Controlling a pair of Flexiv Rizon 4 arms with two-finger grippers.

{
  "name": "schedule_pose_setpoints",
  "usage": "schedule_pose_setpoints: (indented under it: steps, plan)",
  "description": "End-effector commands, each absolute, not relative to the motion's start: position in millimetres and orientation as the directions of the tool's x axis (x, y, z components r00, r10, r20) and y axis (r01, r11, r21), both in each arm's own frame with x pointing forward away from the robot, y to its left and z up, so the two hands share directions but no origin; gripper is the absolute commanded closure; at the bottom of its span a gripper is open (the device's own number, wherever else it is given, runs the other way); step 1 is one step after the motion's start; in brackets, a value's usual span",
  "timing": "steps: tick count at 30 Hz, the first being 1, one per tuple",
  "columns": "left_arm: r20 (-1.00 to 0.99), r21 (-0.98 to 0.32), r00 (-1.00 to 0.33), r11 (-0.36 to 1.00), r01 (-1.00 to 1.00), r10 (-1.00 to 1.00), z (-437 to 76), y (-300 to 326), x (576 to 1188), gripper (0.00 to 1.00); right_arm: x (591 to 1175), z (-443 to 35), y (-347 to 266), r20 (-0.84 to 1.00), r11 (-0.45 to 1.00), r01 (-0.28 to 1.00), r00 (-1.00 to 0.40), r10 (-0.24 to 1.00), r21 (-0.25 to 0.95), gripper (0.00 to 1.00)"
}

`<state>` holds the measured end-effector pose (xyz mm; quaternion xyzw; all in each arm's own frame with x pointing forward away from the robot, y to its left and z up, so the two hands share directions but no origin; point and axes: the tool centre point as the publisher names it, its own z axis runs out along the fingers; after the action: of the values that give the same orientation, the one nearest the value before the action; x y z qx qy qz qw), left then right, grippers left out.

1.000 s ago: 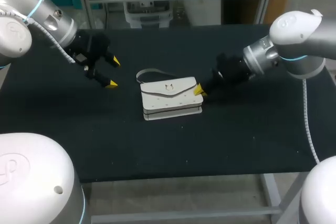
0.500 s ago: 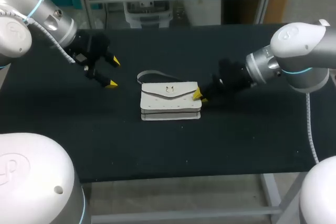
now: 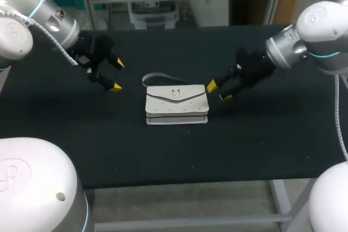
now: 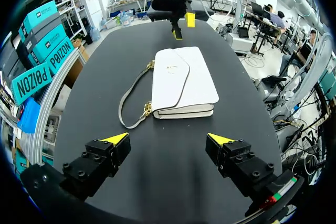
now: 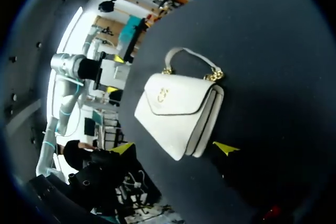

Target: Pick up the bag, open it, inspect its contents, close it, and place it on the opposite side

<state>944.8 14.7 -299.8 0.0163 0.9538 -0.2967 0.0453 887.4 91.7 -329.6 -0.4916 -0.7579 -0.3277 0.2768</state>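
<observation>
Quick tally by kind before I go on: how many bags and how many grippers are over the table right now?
Bags: 1, the white handbag, lying flat with its flap shut.
Grippers: 2, the left gripper and the right gripper, both open and holding nothing.
Total: 3

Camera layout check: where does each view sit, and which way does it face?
Head: fixed above and behind, looking down on the table. It shows the left gripper and right gripper either side of the bag.
Left wrist: on the left arm, looking past its own open gripper across the bag towards the right gripper.
Right wrist: on the right arm, facing the bag's end, own yellow tips showing.
Shared: all three show the bag.
</observation>
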Motion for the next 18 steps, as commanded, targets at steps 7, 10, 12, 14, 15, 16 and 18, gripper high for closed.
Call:
schedule_pose_setpoints:
  steps: [7,10,12,14,15,16,18]
  plan:
    - [-0.099,-0.567,-0.995,0.822,0.059,0.004,-300.8,14.7,944.7,0.00,865.7,-302.3,87.5,0.409,0.531,0.732,-0.680,0.609,0.427,0.00]
    - [-0.099,-0.567,-0.995,0.822,0.059,0.004,-300.8,14.7,944.7,0.00,865.7,-302.3,87.5,0.409,0.531,0.732,-0.680,0.609,0.427,0.00]
    - [-0.099,-0.567,-0.995,0.822,0.059,0.004,-300.8,14.7,944.7,0.00,865.7,-302.3,87.5,0.409,0.531,0.732,-0.680,0.609,0.427,0.00]
    - [-0.099,-0.567,-0.995,0.822,0.059,0.004,-300.8,14.7,944.7,0.00,865.7,-302.3,87.5,0.409,0.531,0.732,-0.680,0.609,0.427,0.00]
    - [-0.099,-0.567,-0.995,0.822,0.059,0.004,-300.8,14.7,944.7,0.00,865.7,-302.3,87.5,0.409,0.531,0.732,-0.680,0.609,0.427,0.00]
    - [-0.099,-0.567,-0.995,0.822,0.059,0.004,-300.8,14.7,944.7,0.00,865.7,-302.3,87.5,0.409,0.531,0.732,-0.680,0.609,0.427,0.00]
    - [-0.137,-0.547,-0.990,0.831,0.099,0.027,-299.5,7.0,941.5,0.00,865.7,-302.3,87.5,0.409,0.531,0.732,-0.680,0.609,0.427,0.00]
